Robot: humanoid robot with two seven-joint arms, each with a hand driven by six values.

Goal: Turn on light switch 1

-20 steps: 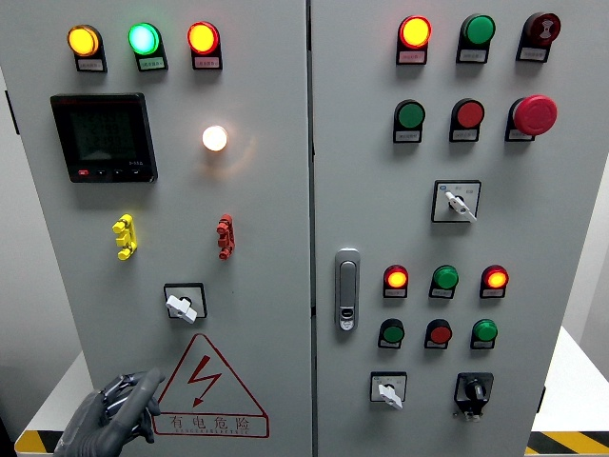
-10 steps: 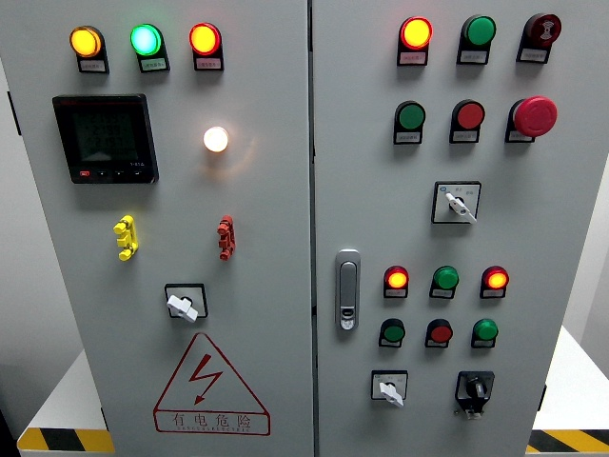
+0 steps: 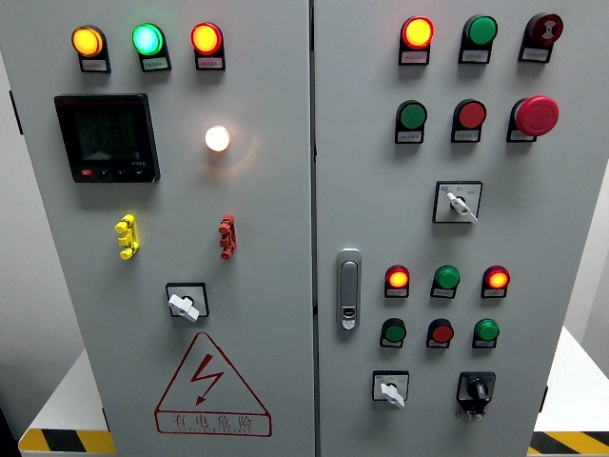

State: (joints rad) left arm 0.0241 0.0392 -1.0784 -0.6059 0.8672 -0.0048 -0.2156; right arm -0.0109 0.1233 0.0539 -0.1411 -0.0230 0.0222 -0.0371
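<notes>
Cabinet (image 3: 276,238) fills the head view; neither robot hand shows, so their state cannot be told. A lit white lamp (image 3: 217,138) glows on the left door, right of the dark display (image 3: 107,137). Below it sit two small toggles, one yellow (image 3: 126,236), one red (image 3: 226,236), above a white-handled knob (image 3: 185,305).

Grey cabinet (image 3: 266,219); red triangle warning sign (image 3: 211,388); yellow toggle (image 3: 126,236).
</notes>
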